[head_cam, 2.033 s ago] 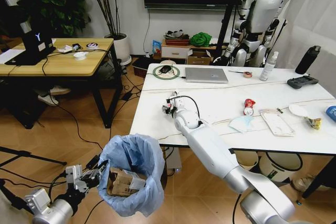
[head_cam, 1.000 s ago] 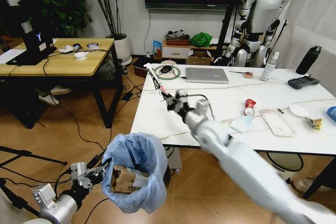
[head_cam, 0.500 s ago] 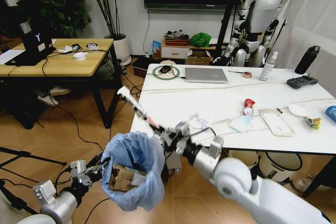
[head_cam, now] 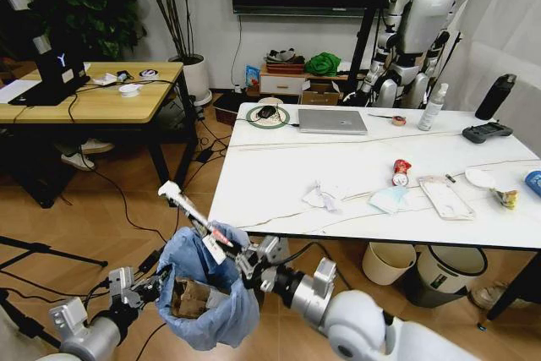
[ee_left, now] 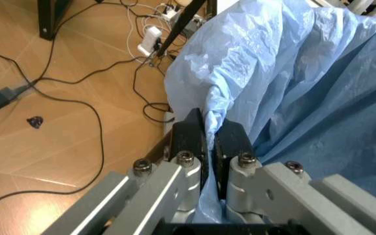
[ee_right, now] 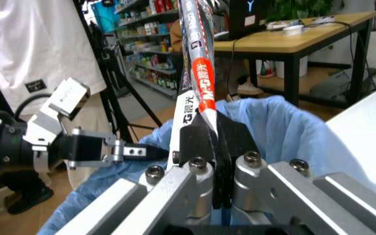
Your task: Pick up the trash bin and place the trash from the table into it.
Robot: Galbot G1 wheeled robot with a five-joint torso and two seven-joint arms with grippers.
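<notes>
The trash bin (head_cam: 211, 306), lined with a crinkled light-blue bag (ee_left: 305, 98), hangs low at the front left, beside the white table (head_cam: 279, 183). My left gripper (head_cam: 156, 281) is shut on the bag's rim (ee_left: 209, 142). My right gripper (head_cam: 239, 259) is just above the bin's mouth, shut on a long red-and-white wrapper (ee_right: 198, 73) that sticks up and to the left (head_cam: 182, 200). Brown cardboard (head_cam: 190, 298) lies inside the bin. On the table lie a crumpled tissue (head_cam: 321, 198), a pale-blue mask (head_cam: 389, 199), a red can (head_cam: 401, 172), a clear packet (head_cam: 444, 196) and a yellow wrapper (head_cam: 507, 199).
A laptop (head_cam: 332, 120), a spray bottle (head_cam: 433, 107), a black flask (head_cam: 494, 96) and a controller (head_cam: 486, 132) stand at the table's back. A cream bin (head_cam: 393, 261) and a grey bin (head_cam: 439, 270) sit under it. A wooden desk (head_cam: 93, 95) is at the left; cables cross the floor.
My right arm has swung from over the table up and to the left, carrying the long wrapper to the bin's mouth. The left gripper has kept its hold on the bag.
</notes>
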